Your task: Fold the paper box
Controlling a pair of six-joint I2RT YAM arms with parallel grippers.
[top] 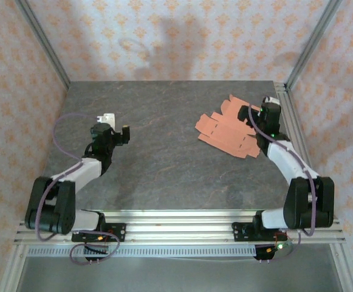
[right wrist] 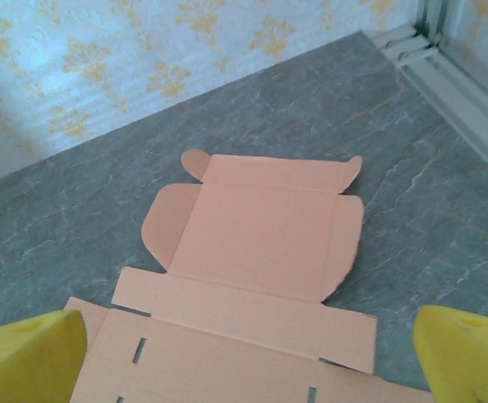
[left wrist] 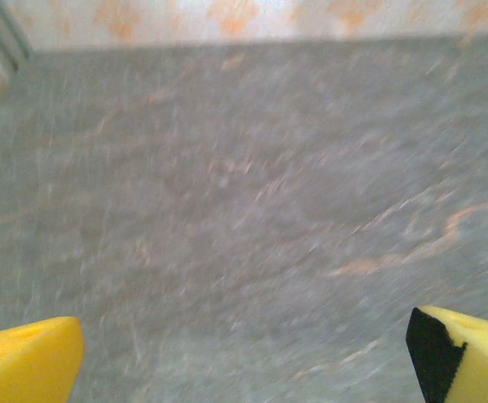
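The paper box (top: 228, 130) is a flat salmon-orange cutout with flaps and slots, lying unfolded on the dark table at the right. In the right wrist view the paper box (right wrist: 260, 252) spreads out below and ahead of my right gripper (right wrist: 248, 357). Its yellow fingers (right wrist: 25, 357) stand wide open on either side of the card, holding nothing. From above, the right gripper (top: 256, 114) hovers at the cutout's right edge. My left gripper (top: 126, 135) is over bare table at the left, far from the card. Its yellow fingertips (left wrist: 25, 361) are open, with nothing between them.
The grey marbled table (top: 164, 164) is ringed by patterned walls and aluminium posts (top: 307, 42). A metal rail (right wrist: 462, 92) runs along the right edge near the cutout. A metal frame (top: 176, 231) spans the near edge by the arm bases.
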